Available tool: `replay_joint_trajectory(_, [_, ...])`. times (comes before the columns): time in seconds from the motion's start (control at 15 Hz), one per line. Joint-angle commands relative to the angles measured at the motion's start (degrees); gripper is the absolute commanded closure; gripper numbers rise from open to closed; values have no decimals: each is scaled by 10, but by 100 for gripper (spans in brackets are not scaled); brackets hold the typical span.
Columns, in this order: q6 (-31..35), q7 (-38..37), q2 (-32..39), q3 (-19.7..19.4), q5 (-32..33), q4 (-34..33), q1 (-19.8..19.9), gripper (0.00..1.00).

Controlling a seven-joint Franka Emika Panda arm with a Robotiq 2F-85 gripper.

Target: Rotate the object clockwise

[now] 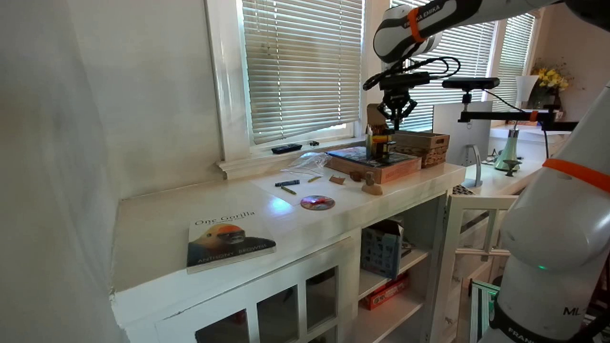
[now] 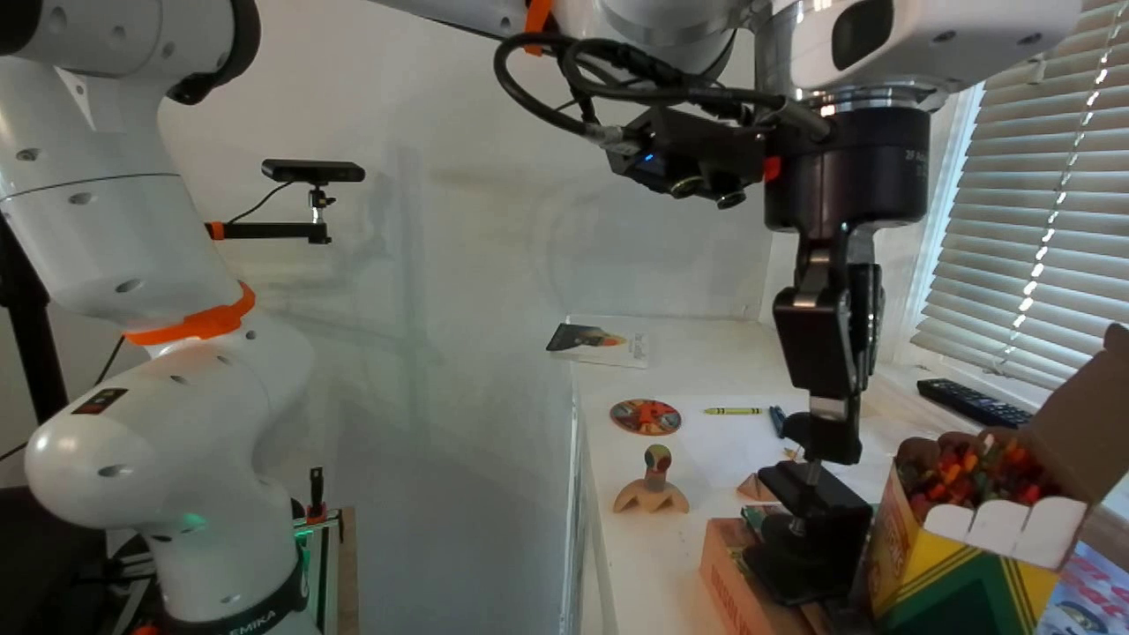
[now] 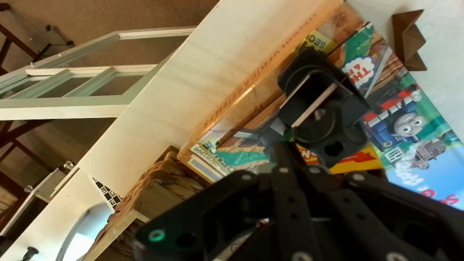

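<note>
exterior view | black object (image 2: 811, 564) — partly behind hand (image 2: 835, 441) | crayon box (image 2: 979, 582) — cut off

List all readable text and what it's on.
"One Gorilla": book
"ANTHONY BROWNE": same book
"KA EMIKA": upper arm
"ML": lower arm
"FRAN": arm base
"EMIKA": same base
"THO & F": train picture
"SEC": yellow label
Too small or blurred: crayon box, orange box side, white label, black wrist housing.
</note>
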State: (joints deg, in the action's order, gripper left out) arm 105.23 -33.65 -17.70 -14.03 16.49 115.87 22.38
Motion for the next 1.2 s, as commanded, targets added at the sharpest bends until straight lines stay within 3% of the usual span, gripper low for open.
replay_joint_trajectory(0.0, [5, 8, -12, -2, -11, 16, -5, 100])
replay_joint_trajectory(1.13, [0, 29, -28, 10, -32, 35, -20, 100])
